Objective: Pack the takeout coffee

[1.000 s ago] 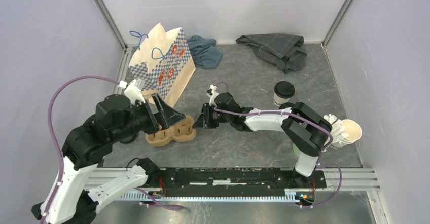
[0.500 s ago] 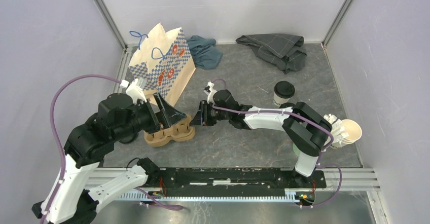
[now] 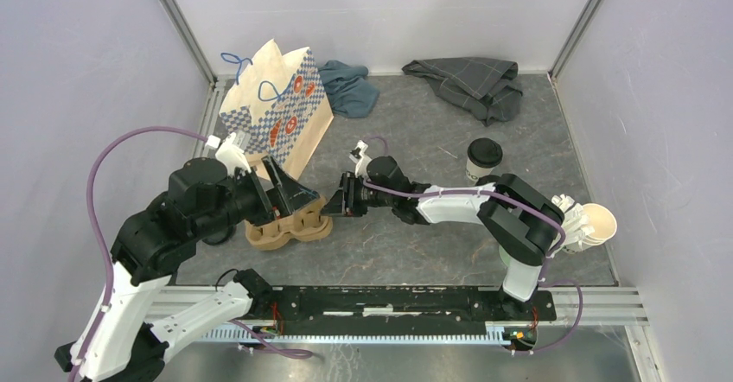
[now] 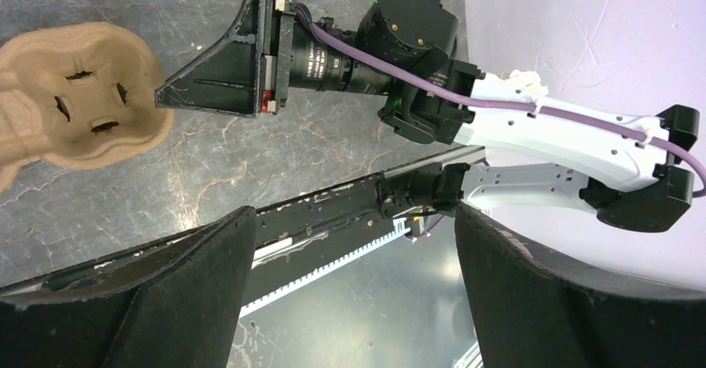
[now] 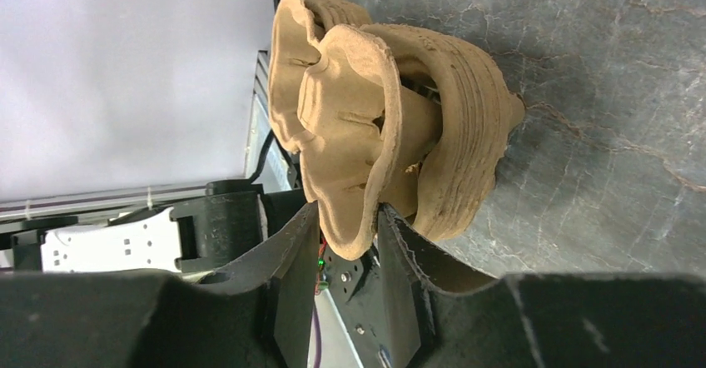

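Note:
The takeout coffee (image 3: 482,159), a white cup with a black lid, stands on the grey floor right of centre, beside my right forearm. A stack of tan pulp cup carriers (image 3: 287,225) lies left of centre; it also shows in the left wrist view (image 4: 75,101) and the right wrist view (image 5: 375,110). My right gripper (image 3: 335,202) reaches left and is shut on the rim of the top carrier, which the right wrist view (image 5: 348,216) shows pinched between its fingers. My left gripper (image 3: 290,199) hovers over the stack, open and empty (image 4: 354,218).
A patterned paper bag (image 3: 277,110) stands upright behind the carriers. A blue cloth (image 3: 350,88) and a grey cloth (image 3: 471,84) lie at the back. A lidless white paper cup (image 3: 596,225) sits at the right edge. Walls enclose the floor.
My right gripper and the carrier stack have shifted slightly left. My left gripper has barely moved.

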Motion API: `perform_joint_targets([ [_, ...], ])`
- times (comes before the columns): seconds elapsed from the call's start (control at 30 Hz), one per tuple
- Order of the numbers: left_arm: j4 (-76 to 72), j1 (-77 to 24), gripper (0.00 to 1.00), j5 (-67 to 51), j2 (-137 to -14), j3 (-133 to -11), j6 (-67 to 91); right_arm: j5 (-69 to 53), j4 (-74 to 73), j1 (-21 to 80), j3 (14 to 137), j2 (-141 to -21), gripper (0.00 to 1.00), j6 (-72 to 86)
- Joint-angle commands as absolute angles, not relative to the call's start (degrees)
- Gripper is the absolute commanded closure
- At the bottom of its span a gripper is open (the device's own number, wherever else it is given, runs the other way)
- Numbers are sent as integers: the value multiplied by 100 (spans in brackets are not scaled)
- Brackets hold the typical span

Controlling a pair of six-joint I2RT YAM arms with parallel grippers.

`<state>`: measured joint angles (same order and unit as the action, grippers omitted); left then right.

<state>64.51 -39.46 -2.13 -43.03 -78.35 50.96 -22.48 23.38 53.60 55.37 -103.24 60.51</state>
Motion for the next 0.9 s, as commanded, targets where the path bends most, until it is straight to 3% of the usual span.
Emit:
perform_joint_targets([
  [0.0, 6205, -3929, 6, -315, -4335, -7823, 5396, -2363, 3605, 5368, 5306, -10384, 63, 6663],
  [0.47, 6205, -3929, 6, -338, -4455, -7983, 5318, -1900, 3006, 5498, 5633, -10648, 75, 6548],
  [0.63, 6206, -3929, 6, -276, -4432, -8015, 5326, -1884, 2900, 5485, 5644, -10492, 100, 6498],
  [0.87, 6382, -3929, 6, 539, -4601, -8650, 5276, -2040, 2471, 5478, 5801, -9766, 100, 6644],
])
